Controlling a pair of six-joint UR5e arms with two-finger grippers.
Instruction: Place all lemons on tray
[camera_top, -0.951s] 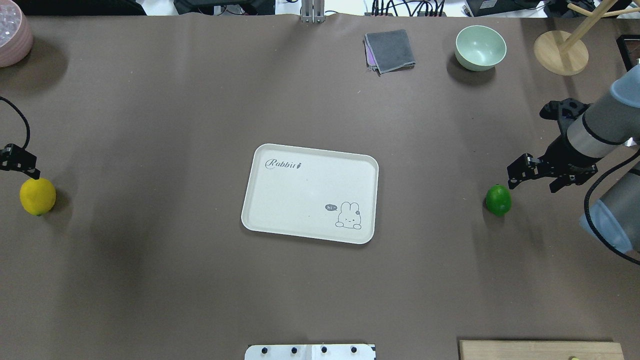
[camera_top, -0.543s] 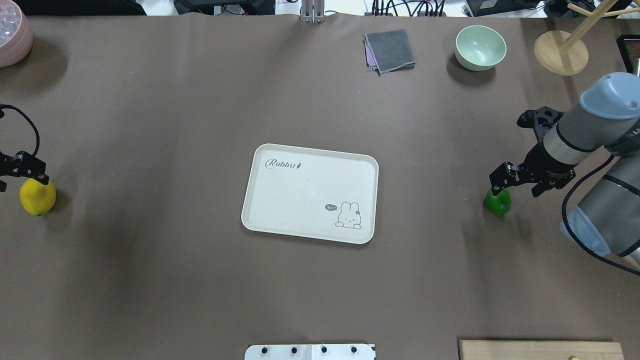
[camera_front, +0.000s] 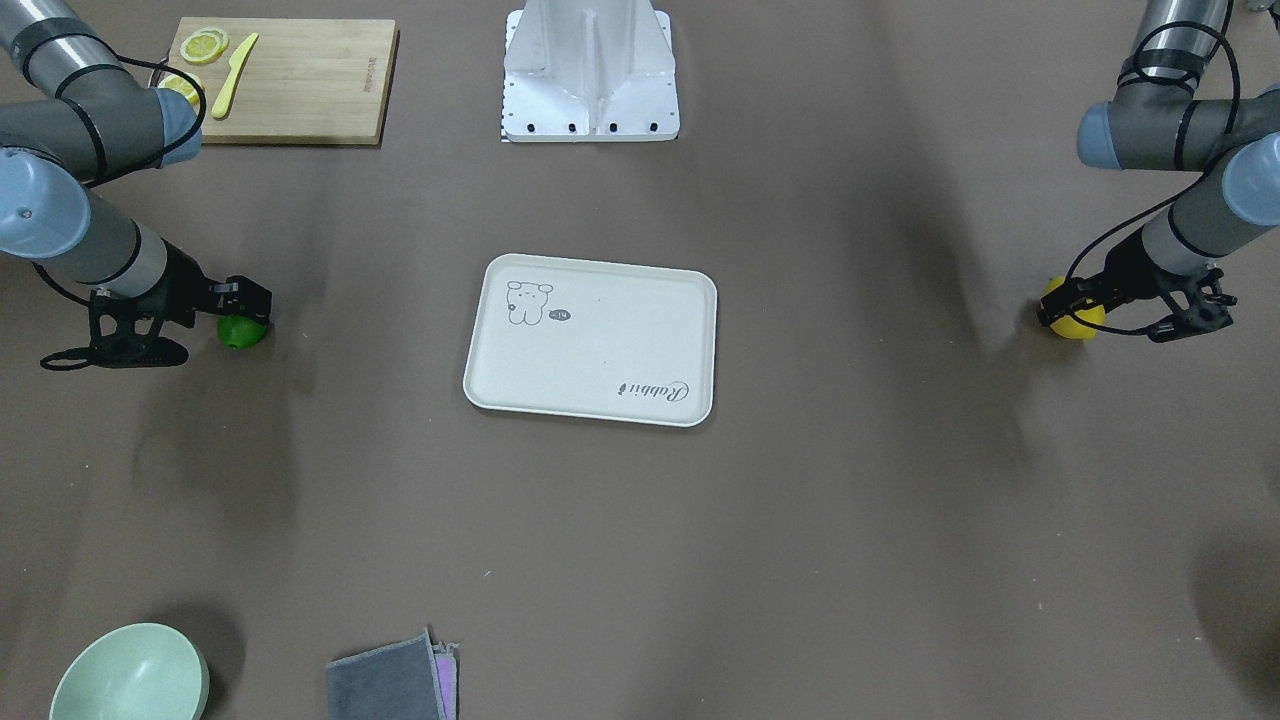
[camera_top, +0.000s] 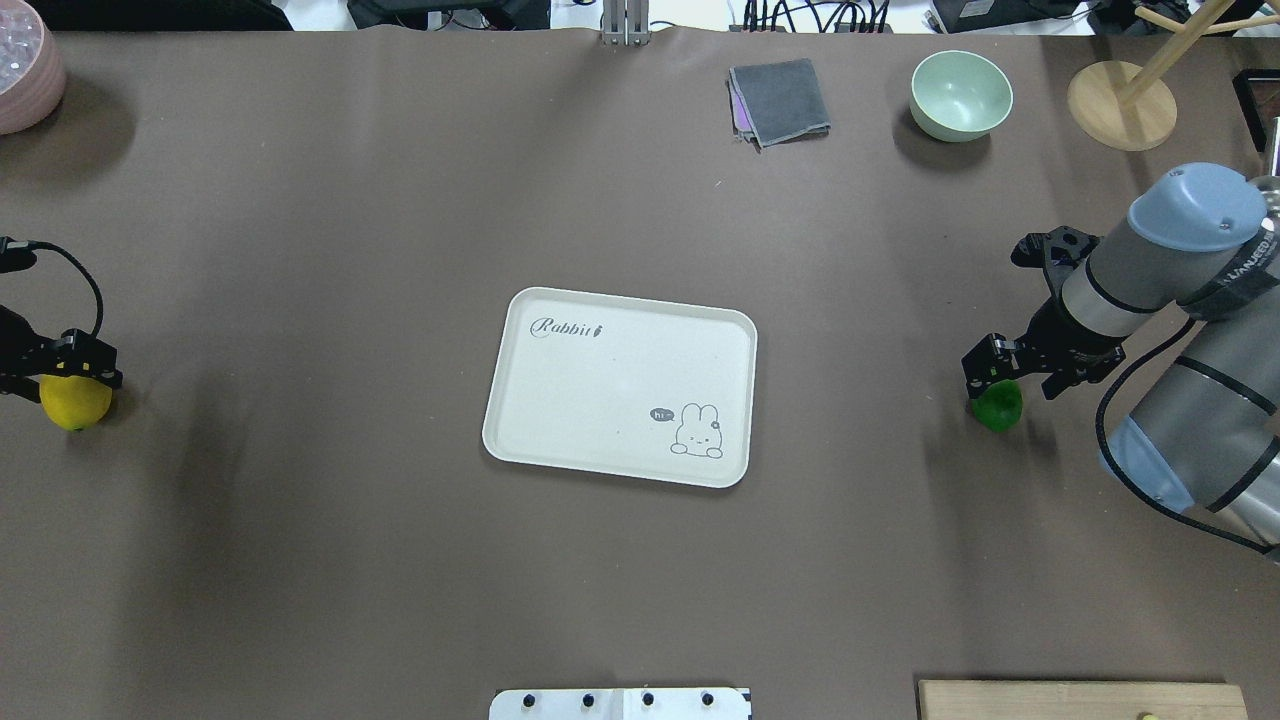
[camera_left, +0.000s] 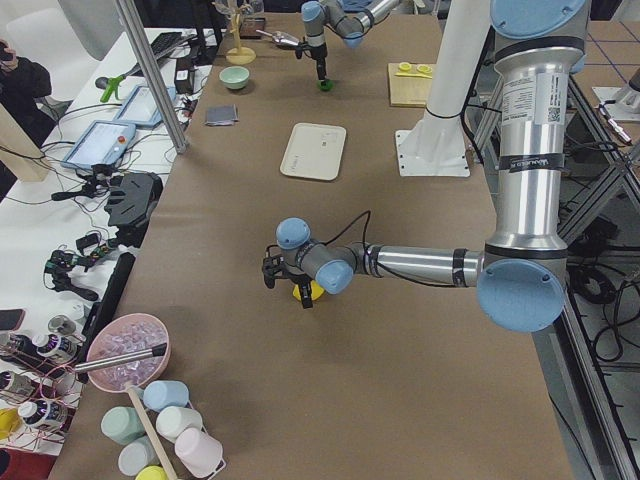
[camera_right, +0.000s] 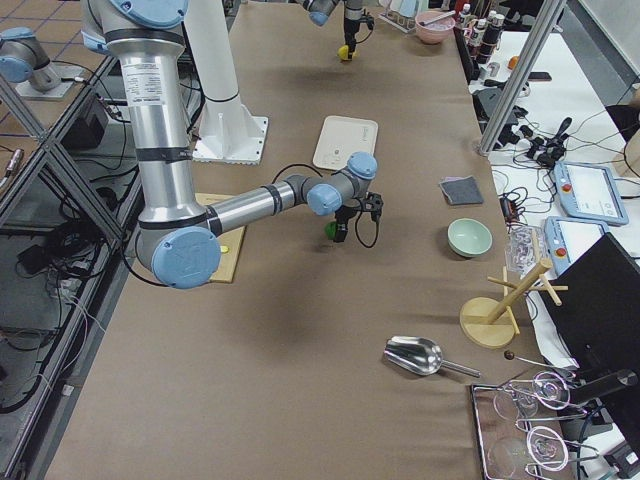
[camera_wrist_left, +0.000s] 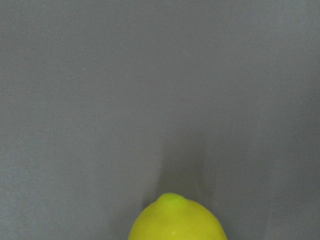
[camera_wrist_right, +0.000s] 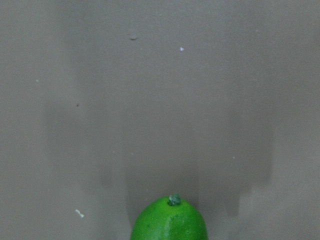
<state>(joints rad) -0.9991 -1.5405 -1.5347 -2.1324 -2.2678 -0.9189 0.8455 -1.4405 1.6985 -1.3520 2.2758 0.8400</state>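
Note:
The bright yellow lemon (camera_top: 72, 406) lies on the table at the far left in the top view, at the far right in the front view (camera_front: 1072, 322), and also in the left wrist view (camera_wrist_left: 177, 221). My left gripper (camera_top: 55, 385) is open, low over it, with its fingers on either side. The glossy green lemon (camera_top: 998, 407) lies at the right in the top view, at the left in the front view (camera_front: 240, 332), and also in the right wrist view (camera_wrist_right: 170, 221). My right gripper (camera_top: 1008, 388) is open and straddles it from above. The cream tray (camera_top: 620, 297) with the rabbit drawing sits in the middle with nothing on it.
At the back stand a pale green bowl (camera_top: 960, 95), a folded grey cloth (camera_top: 780, 100), a wooden stand base (camera_top: 1120, 105) and a pink bowl (camera_top: 25, 70). A bamboo cutting board (camera_front: 290, 80) with lemon slices and a yellow knife lies near the right arm's base.
The right gripper has moved left and down over the green lemon. The left gripper has moved right and down over the yellow lemon. Neither lemon has moved.

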